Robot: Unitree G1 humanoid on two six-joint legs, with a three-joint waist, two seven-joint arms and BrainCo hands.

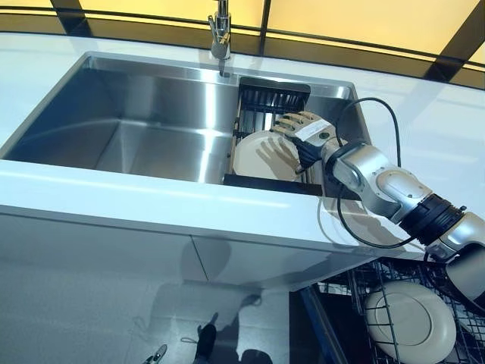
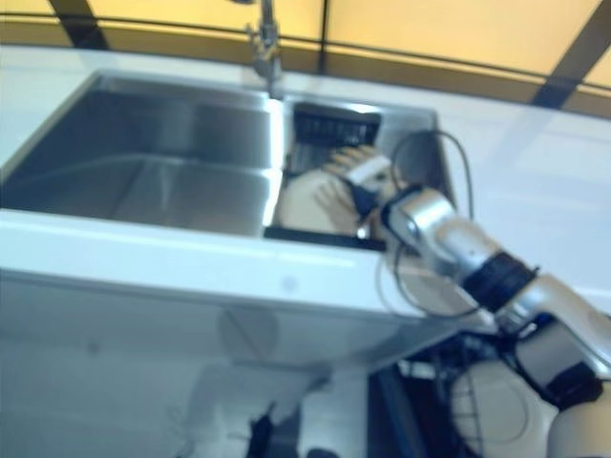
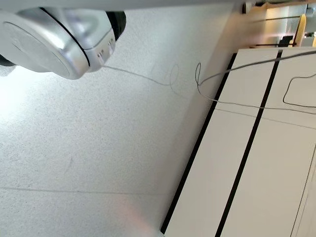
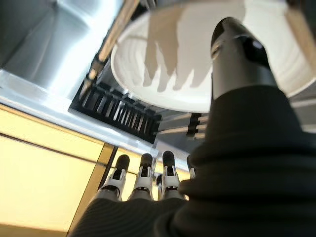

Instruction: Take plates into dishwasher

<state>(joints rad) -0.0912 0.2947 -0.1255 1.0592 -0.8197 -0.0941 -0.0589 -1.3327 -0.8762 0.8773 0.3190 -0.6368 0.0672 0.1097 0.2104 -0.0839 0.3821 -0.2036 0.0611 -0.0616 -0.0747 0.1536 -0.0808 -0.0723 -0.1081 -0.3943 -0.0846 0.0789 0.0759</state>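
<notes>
You are at the pick-up step: your right hand (image 1: 301, 130) hangs over the cream plate (image 1: 258, 155) that lies in the dark drying rack (image 1: 273, 97) at the right end of the sink (image 1: 129, 129), below the faucet (image 1: 220, 34). In the right wrist view the fingers (image 4: 143, 173) are straight and spread, and the thumb (image 4: 237, 49) reaches across the plate's face; nothing is clasped yet. The hand casts its shadow on the plate, so it looks near, but whether any fingertip touches it cannot be told.

Your left hand shows in no view; its wrist camera sees mostly floor and white cabinet fronts.

One plate already sits in the dishwasher rack (image 1: 379, 288), that second plate (image 1: 409, 322) lying near the rack's front, below the counter (image 1: 151, 201) edge at the right.

Next, you need to bring the fingers down over the far rim and the thumb under or against the near rim, then close firmly. The plate looks smooth and likely slick, so pinch well onto the rim before lifting it clear of the rack bars.
</notes>
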